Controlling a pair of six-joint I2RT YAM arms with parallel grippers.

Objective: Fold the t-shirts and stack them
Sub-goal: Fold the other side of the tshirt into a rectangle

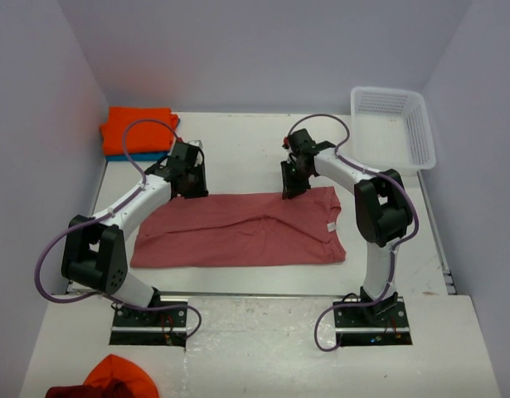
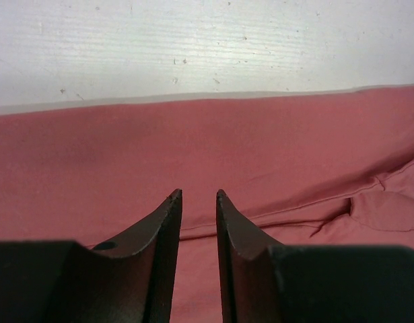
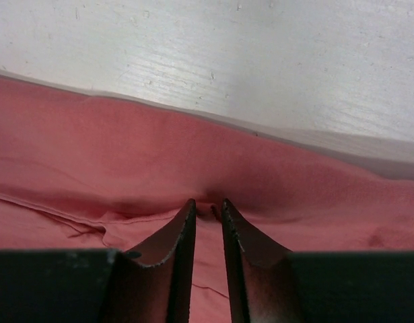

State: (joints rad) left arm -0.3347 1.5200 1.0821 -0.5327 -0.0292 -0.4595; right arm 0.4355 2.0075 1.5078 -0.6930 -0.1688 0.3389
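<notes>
Folded: two, orange tee (image 1: 138,124) on teal tee (image 1: 122,156).
Flat: one soft salmon tee (image 1: 238,228).
My right hand (image 3: 207,202): pinches it.
My left hand (image 2: 198,193): nearly closed, grip unclear.

The left arm (image 1: 132,201) and right arm (image 1: 344,168) have white links, black joints, looping purple cables (image 1: 41,264) and dark, tapered jaws.

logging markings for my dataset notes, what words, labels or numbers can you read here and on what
No text can be read in any view.
white tag on the salmon-red t-shirt: too small to read, if anything is printed on it at all.
</notes>
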